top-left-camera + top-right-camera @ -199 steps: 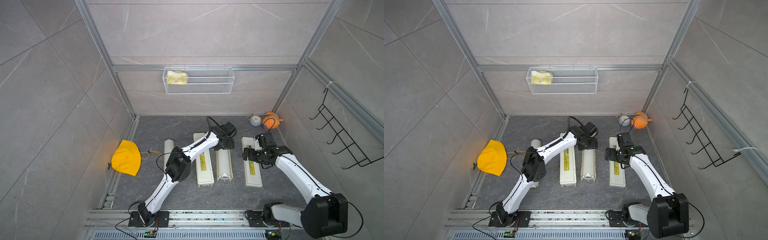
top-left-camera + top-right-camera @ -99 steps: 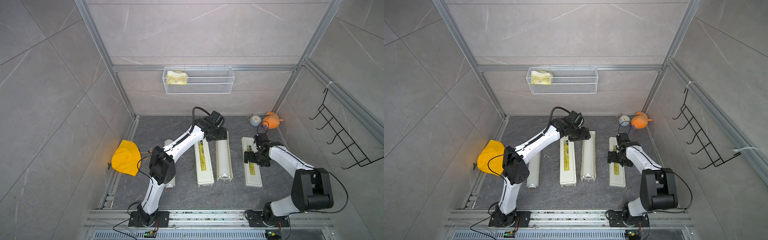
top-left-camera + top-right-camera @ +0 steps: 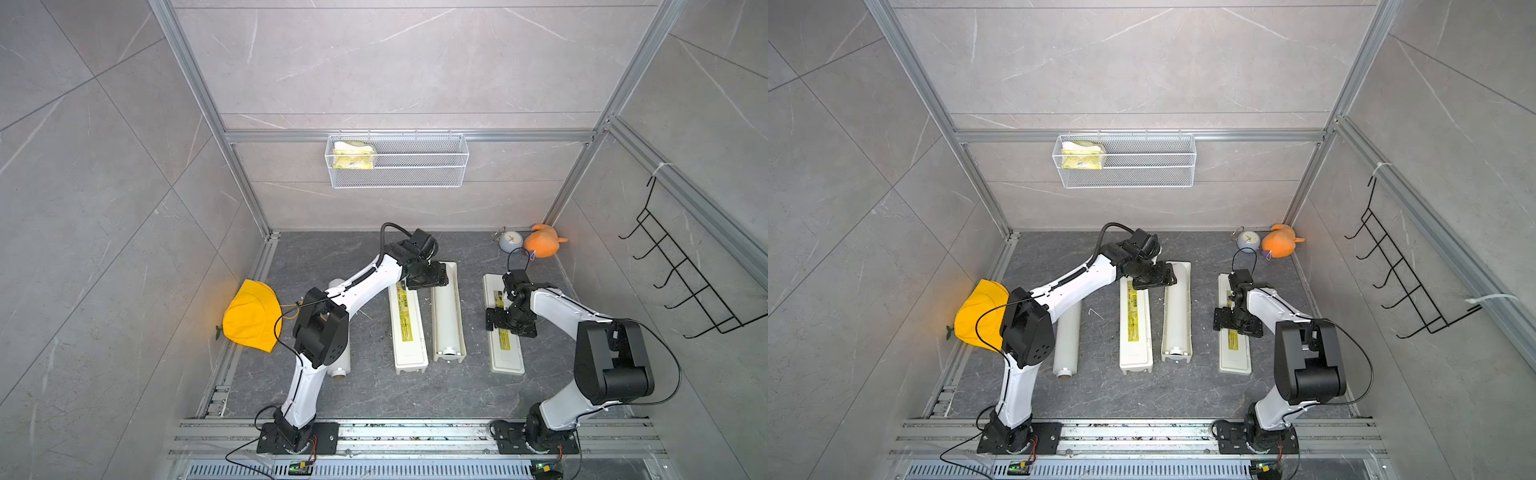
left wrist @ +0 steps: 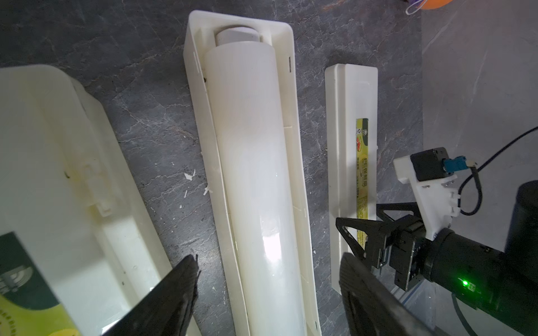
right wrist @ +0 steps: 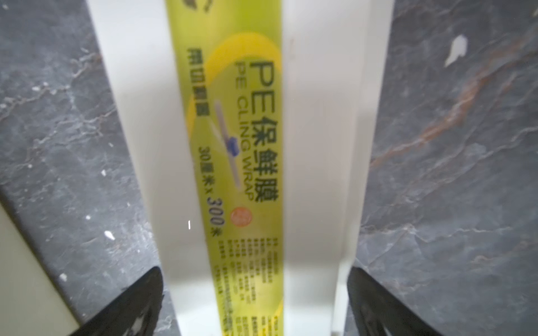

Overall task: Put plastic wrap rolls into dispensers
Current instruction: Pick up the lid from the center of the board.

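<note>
While I am watching from above, the left tool [image 3: 427, 282] is hovering just below the centre of the frame. Its fingers are spread and holding nothing, over the far end of the long cream-white plastic dispenser tray [image 3: 457, 356]. A translucent-white plastic wrap roll [image 3: 445, 316] is lying inside that tray along nearly its whole length. In the left wrist view its white end plug [image 4: 237, 35] is sitting against the tray's end wall.

A closed cream-white dispenser box with a yellow-green label strip [image 3: 406, 328] is lying just left of the tray, label up, with a strip of the dark grey marbled surface [image 3: 374, 390] showing between them.

Left of the box, a second translucent-white roll with a brown cardboard core [image 3: 1067, 340] is resting on the surface, parallel to the box. Its far end is passing under the left arm.

To the right of centre, the right tool [image 3: 509, 328] is standing wide open astride the middle of the loose cream-white plastic dispenser lid [image 3: 505, 353]. In the right wrist view its black fingers [image 5: 131, 305] are flanking the lid's two long sides, close in. I cannot tell whether they are touching it.

A yellow fabric cap [image 3: 249, 316] is lying at the left edge of the surface.
</note>
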Tool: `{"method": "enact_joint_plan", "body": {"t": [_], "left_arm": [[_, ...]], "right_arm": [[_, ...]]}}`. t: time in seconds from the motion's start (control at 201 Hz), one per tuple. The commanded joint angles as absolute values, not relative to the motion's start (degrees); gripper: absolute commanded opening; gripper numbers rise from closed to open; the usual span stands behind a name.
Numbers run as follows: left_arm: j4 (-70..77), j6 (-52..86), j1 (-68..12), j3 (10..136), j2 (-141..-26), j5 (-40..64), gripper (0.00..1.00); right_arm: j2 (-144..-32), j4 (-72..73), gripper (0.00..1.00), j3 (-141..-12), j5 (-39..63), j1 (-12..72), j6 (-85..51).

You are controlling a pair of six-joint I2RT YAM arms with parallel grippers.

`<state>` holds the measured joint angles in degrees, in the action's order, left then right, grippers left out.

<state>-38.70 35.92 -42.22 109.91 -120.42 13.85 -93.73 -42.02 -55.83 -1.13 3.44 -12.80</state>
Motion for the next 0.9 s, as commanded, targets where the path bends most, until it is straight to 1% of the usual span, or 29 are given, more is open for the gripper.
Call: {"method": "enact_joint_plan", "body": {"t": [0.0,0.164,0.438,0.667,0.896], "left_arm": [[-36.4,34.7,-41.9,109.5,-116.1,16.2,0.78],[-35.7,35.2,-41.9,108.5,-115.8,16.1,0.78],[-35.1,35.5,-41.8,108.5,-116.0,17.0,0.78],[-35.2,35.3,-41.0,108.4,-115.6,17.4,0.77],[-36.0,34.1,-39.2,107.9,-114.4,17.4,0.76]], "right_arm": [[-98.3,-42.2,1.00,-55.8,-0.9,3.5,-14.0],[-97.8,-43.1,1.00,-56.6,-4.0,3.6,-14.8],[-99.0,-40.6,1.00,-55.8,0.7,3.5,-15.0],[-91.0,-40.0,0.92,-56.0,2.7,3.6,-15.2],[-82.6,-43.0,0.91,-59.0,7.1,4.4,-16.2]]}}
